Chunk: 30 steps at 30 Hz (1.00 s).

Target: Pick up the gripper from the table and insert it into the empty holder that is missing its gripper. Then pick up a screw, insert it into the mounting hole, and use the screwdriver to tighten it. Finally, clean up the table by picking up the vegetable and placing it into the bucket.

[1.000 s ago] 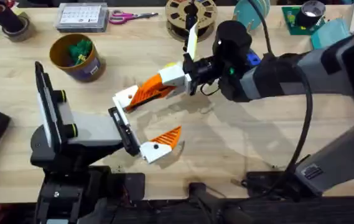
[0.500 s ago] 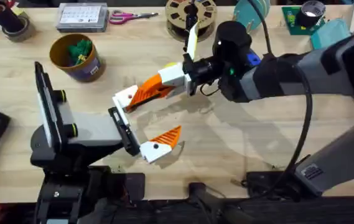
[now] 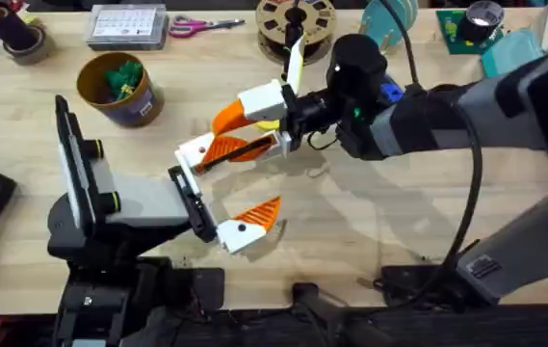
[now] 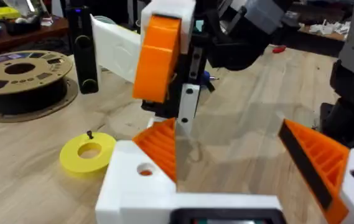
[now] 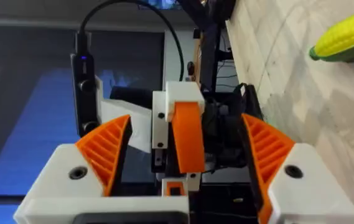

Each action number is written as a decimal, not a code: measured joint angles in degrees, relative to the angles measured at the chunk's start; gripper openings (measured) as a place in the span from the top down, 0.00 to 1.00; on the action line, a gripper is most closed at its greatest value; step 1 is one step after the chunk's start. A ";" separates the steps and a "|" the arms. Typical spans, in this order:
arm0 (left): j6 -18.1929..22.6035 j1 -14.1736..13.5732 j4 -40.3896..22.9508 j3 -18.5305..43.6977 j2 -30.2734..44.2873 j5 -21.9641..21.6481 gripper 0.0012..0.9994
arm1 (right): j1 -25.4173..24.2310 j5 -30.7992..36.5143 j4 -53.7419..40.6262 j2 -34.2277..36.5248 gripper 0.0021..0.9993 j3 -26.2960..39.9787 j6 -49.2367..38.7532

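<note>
The orange ribbed gripper (image 3: pixel 232 151) sits in the white holder (image 3: pixel 195 152), which is one finger of my left gripper (image 3: pixel 269 173). That gripper stands open, its other orange finger (image 3: pixel 259 212) nearer the front. My right gripper (image 3: pixel 242 133) is open around the mounted gripper (image 5: pixel 188 140), one finger (image 4: pixel 158 56) on each side, apart from it. The yellow-green vegetable (image 5: pixel 344 37) lies on the table beyond. At the back left stands the mustard bucket (image 3: pixel 137 111) with a green leafy bunch inside. The screwdriver is hidden.
A yellow ring disc (image 4: pixel 89 154) with a small dark screw-like piece on it lies by the right gripper. A filament spool (image 3: pixel 296 24), scissors (image 3: pixel 196 26), a clear box (image 3: pixel 127 26) and tape rolls line the back edge.
My right gripper has opened: its far finger swung back off the orange gripper, which stays in the holder. The left arm has not moved.
</note>
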 joint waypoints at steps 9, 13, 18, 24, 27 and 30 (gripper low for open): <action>0.00 0.00 0.00 0.00 -0.02 0.00 0.01 | -0.71 0.00 -0.06 0.00 0.00 -0.04 0.02; 0.00 0.00 0.00 0.00 -0.02 0.00 0.01 | -2.46 0.00 -2.45 -0.72 0.00 -0.09 -1.00; 0.00 0.00 0.00 0.00 -0.02 0.00 0.01 | -9.55 0.00 -24.68 -9.55 0.00 0.27 -12.39; 0.00 0.00 0.00 0.00 -0.02 0.00 0.01 | -16.51 2.05 -58.99 -15.86 0.00 7.39 -32.05; 0.00 0.00 0.00 0.00 -0.02 0.00 0.01 | -18.74 7.69 -78.38 -17.87 0.00 13.05 -43.43; 0.00 0.00 0.00 0.00 0.00 0.00 0.01 | -19.31 16.07 -93.46 -18.80 0.00 19.33 -53.64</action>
